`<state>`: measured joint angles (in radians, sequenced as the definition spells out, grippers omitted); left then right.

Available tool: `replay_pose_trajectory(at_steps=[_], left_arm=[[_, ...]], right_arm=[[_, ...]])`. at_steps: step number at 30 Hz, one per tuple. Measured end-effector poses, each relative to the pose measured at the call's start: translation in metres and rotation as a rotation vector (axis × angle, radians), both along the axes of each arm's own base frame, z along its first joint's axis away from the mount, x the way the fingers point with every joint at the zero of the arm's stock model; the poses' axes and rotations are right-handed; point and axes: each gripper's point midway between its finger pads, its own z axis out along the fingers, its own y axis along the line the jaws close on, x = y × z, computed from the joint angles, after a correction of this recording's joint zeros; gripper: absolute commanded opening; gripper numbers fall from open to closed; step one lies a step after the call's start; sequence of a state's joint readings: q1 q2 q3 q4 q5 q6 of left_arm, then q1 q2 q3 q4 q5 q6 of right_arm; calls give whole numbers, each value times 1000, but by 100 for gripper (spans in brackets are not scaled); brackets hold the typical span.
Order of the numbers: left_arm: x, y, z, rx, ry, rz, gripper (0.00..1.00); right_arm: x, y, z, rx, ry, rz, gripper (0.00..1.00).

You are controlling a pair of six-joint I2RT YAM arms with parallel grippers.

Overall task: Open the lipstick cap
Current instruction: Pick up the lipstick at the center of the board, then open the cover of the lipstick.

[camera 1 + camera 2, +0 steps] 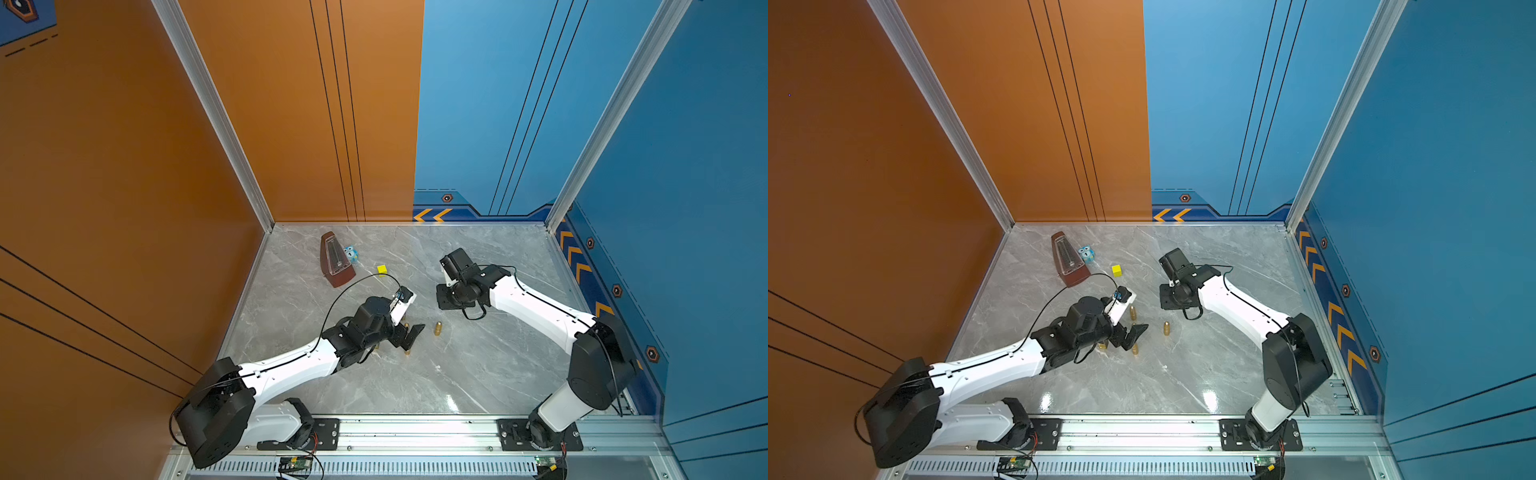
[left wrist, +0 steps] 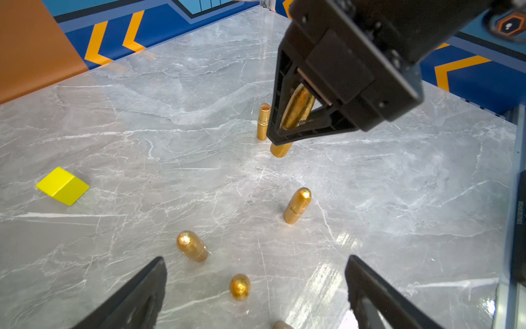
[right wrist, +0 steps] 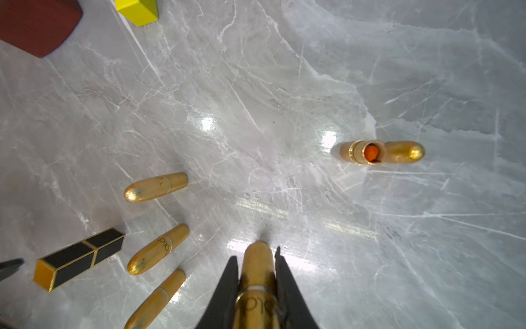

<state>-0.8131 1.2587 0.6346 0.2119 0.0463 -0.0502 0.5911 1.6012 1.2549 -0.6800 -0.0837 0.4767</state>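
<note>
Right claw (image 3: 256,253) held a gold lipstick (image 3: 256,275), left claw (image 2: 255,258) was wide open and empty, an open lipstick (image 3: 367,152) stood nearby

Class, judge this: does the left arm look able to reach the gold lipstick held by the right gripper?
Probably yes. The left gripper is open and faces the held lipstick, though standing lipsticks between them mean approaching from above.
</note>
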Motion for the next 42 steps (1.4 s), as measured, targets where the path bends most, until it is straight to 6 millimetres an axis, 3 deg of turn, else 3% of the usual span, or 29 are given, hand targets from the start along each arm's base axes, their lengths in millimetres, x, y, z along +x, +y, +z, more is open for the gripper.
replay_pose_trajectory(at_steps=[6,11,19,27,42], left_arm=[[-18,-22,-6,14,4,-112,96],[-22,-42,-7,-9,-6,-178,83],[-20,-64,0,-62,-32,-228,67],[-23,-72,10,-106,-51,-252,50],[-29,-78,15,-135,-44,-288,21]], right_arm=[[-31,-5,21,117,36,42,18],[-58,3,40,234,67,107,18],[-81,11,53,333,104,167,18],[-88,14,54,368,123,179,18],[-81,14,53,399,115,145,18]])
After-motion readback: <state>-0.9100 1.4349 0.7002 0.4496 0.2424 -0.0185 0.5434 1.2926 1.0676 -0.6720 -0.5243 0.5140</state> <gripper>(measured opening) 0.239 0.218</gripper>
